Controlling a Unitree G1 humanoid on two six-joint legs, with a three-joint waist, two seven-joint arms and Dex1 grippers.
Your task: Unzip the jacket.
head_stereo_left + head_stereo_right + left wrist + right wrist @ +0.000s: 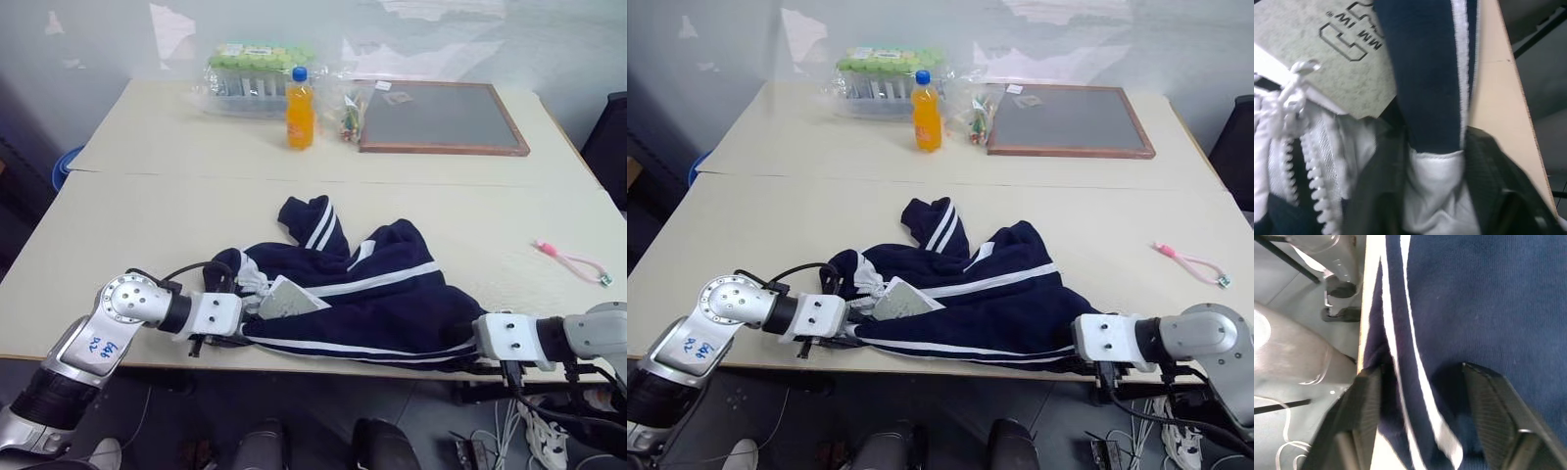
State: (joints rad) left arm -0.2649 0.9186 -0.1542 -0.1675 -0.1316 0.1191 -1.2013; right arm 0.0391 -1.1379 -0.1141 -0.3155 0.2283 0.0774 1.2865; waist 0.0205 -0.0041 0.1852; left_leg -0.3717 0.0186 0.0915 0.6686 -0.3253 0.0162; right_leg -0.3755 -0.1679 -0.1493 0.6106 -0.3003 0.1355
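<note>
Lab-like test room, pale worktables, bare wall, framed board, floor cables

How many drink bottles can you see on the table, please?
1: an orange bottle with a blue cap stands upright at the far side of the table, beside the wooden-framed board. Others could be hidden behind the packages.

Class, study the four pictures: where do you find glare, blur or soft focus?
Left eye view: pale glare streaks on the wall behind the table. Left wrist view: the jacket and its tag look soft, blurred toward the lower edge. Right wrist view: stripe smeared near the right gripper.
</note>
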